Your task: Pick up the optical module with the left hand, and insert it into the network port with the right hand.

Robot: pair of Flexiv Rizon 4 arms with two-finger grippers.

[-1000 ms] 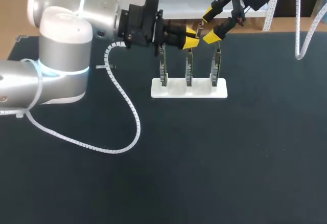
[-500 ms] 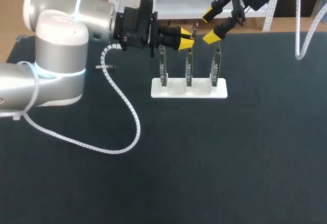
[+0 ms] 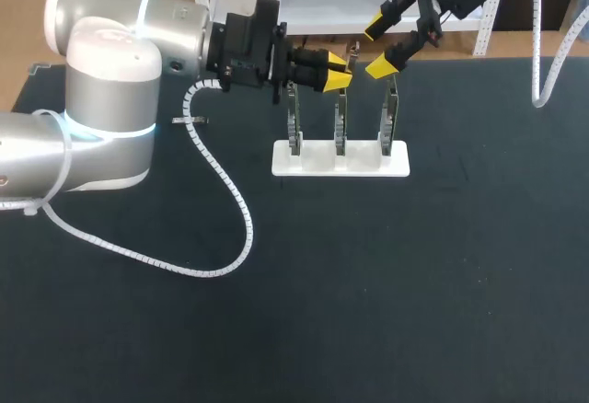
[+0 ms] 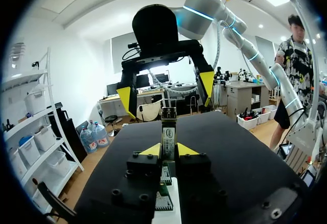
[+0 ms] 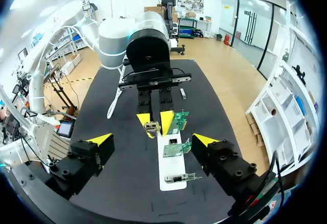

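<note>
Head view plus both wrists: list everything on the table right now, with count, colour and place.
Optical module: one, silvery, held above the cards.
Network cards: three, green, upright in a row in the stand.
Stand: one, white, far middle of the table.
Small item: one, pale, on the table near the left arm; too small to identify.
Table: one, black.
Left gripper: yellow tips, shut on the optical module.
Right gripper: yellow tips, open, facing the left gripper.
</note>
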